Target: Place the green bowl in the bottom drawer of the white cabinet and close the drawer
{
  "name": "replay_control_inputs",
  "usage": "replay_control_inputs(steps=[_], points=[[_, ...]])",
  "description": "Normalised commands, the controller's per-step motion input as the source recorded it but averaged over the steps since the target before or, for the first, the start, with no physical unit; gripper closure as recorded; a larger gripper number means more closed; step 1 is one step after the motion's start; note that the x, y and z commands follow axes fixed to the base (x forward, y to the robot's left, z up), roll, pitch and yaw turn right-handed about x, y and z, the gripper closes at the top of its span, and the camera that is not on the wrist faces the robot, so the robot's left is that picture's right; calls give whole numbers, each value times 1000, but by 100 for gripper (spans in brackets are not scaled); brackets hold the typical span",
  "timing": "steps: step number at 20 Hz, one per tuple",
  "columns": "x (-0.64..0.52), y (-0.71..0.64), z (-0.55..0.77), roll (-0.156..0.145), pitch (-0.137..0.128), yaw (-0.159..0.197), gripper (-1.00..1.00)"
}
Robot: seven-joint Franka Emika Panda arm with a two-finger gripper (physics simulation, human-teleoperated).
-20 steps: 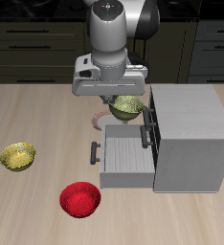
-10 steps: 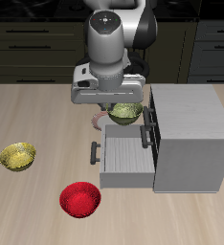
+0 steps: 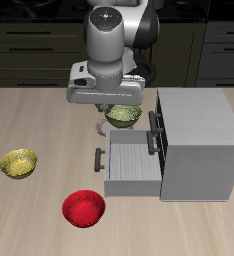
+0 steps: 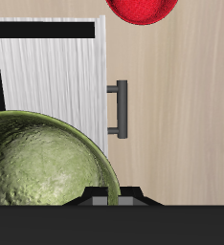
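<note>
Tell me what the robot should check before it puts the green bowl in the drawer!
1. Bowl held: the green bowl hangs under the gripper, off the table. Ok.
2. Drawer open: the bottom drawer is pulled out of the white cabinet. Ok.
3. Room inside: the drawer's floor looks bare in both views. Ok.
4. Bowl above the drawer: in the wrist view it overlaps only part of the drawer. Not ok yet.
5. Other bowls out of the way: the red bowl and the yellow bowl sit on the table outside the drawer. Ok.
6. How firm the grip is: fingers mostly hidden. Cannot tell.
</note>
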Motion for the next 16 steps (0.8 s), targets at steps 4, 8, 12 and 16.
replay_control_inputs(steps=[4, 8, 12, 16], points=[[6, -81, -78, -26, 17, 54, 100], [31, 82, -148, 31, 6, 15, 100], [54, 54, -329, 4, 47, 12, 100], [76, 59, -280, 9, 34, 13, 100]])
